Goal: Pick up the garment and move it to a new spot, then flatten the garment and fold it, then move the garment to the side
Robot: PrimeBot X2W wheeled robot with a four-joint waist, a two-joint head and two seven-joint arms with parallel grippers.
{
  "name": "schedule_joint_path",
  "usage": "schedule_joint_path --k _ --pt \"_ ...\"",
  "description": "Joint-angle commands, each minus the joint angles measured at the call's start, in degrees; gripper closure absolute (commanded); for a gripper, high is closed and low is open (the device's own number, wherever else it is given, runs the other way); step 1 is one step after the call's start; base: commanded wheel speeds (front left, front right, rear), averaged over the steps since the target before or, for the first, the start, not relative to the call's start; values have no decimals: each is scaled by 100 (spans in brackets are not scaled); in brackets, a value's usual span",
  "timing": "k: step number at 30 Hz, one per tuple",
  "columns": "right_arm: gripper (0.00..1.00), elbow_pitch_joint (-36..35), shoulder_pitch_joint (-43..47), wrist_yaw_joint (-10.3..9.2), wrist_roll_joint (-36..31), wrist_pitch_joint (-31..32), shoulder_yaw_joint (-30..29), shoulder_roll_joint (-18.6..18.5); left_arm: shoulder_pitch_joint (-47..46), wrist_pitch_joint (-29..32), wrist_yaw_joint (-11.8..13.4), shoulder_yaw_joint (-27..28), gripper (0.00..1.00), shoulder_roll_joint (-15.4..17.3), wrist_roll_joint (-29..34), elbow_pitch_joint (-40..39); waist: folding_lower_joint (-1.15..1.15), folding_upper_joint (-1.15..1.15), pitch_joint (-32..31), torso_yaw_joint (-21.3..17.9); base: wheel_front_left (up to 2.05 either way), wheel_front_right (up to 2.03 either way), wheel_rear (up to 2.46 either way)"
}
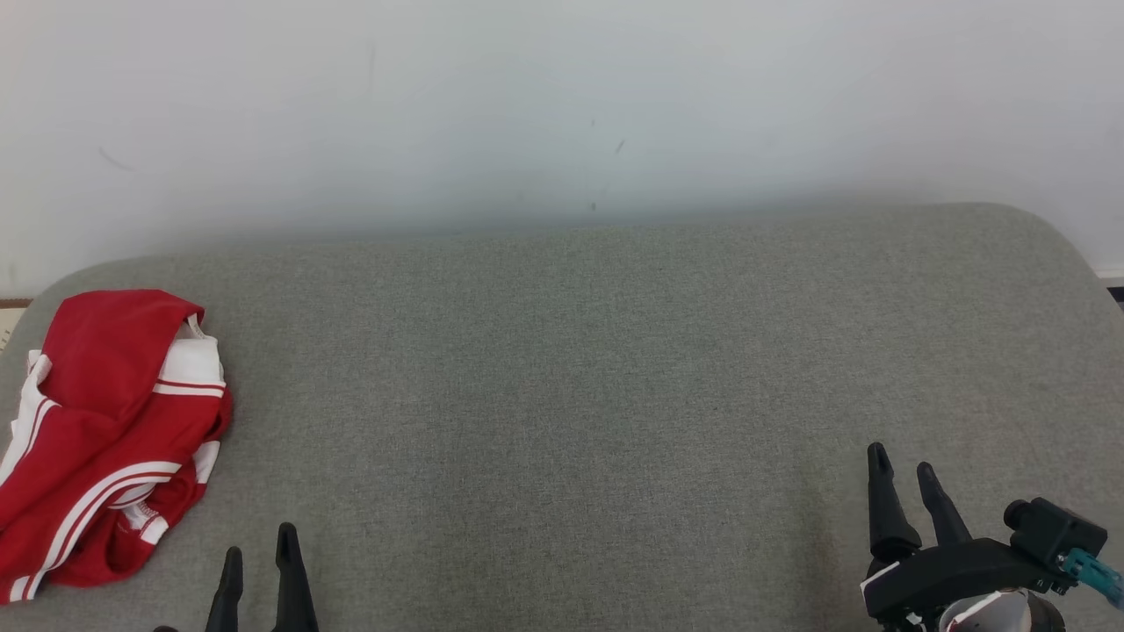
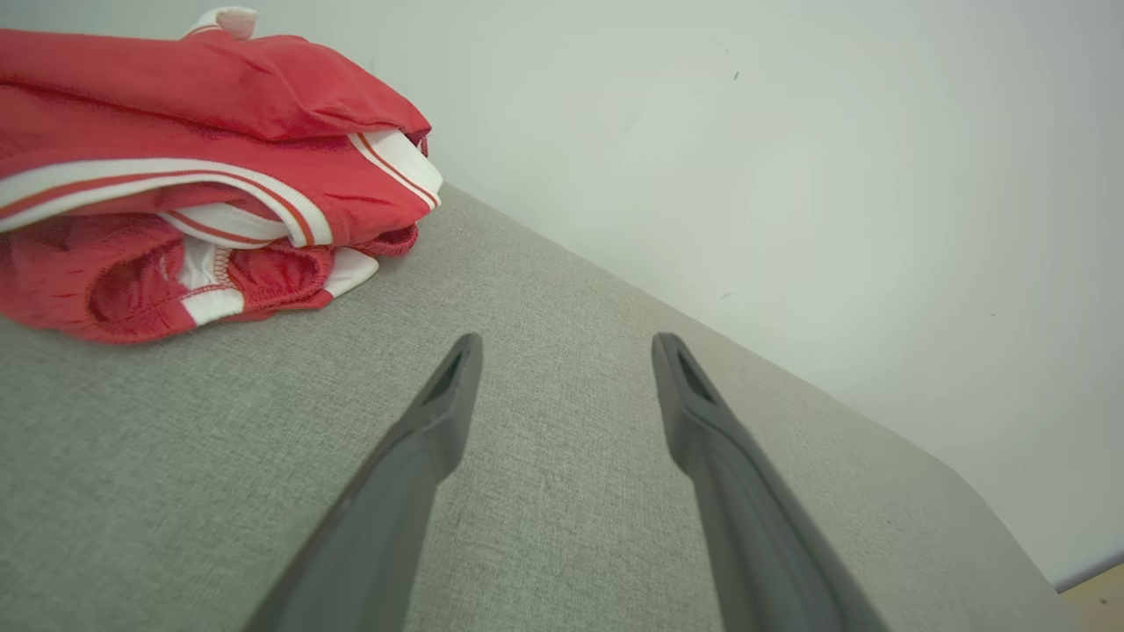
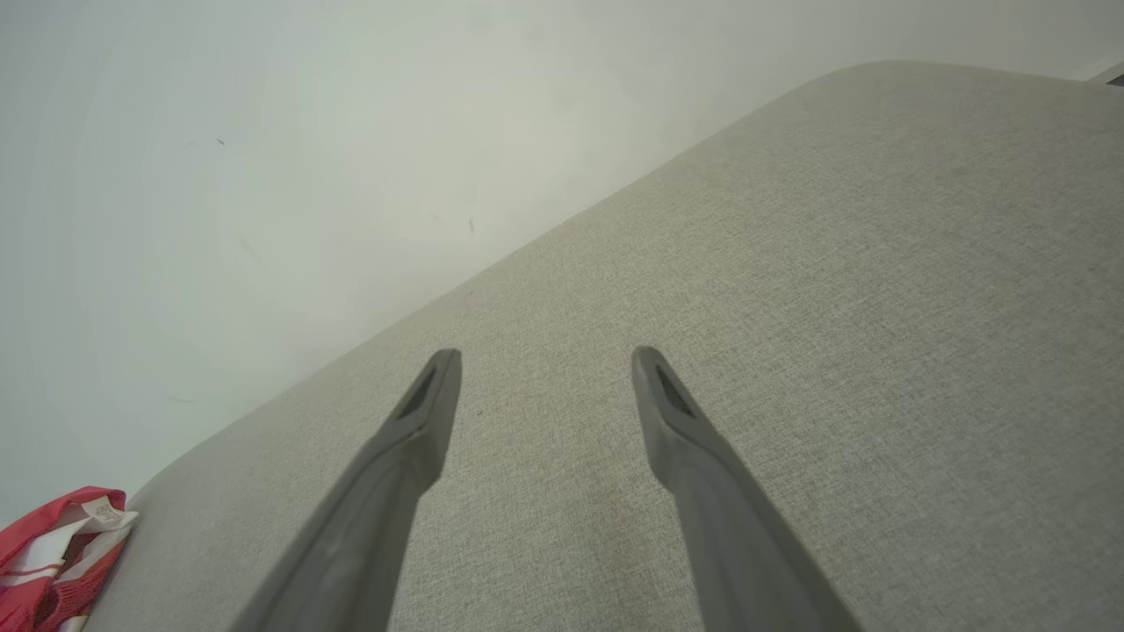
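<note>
Grey woven fabric covers the tabletop, backed by a plain white wall. One garment, red with white stripes, lies bunched at the left edge, just left of my left gripper, whose fingers stand apart and empty. My right gripper, also spread and empty, sits near the right side, well apart from the cloth. The count is one garment and two grippers. I judge the risk is pinching a single loose layer, so the heap drags over the left edge. Grabbing several folds together would hamper flattening.
</note>
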Motion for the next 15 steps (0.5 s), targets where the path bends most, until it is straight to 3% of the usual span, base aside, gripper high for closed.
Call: schedule_joint_path --k 1,15 --pt "0 -69 -11 3 -62 -38 34 -11 15 -30 5 31 0 30 77 -46 0 0 1 0 0 0 0" --pt "0 -99 23 3 -1068 -393 344 1 57 -68 298 79 0 97 1055 -5 0 0 -53 2 0 0 0"
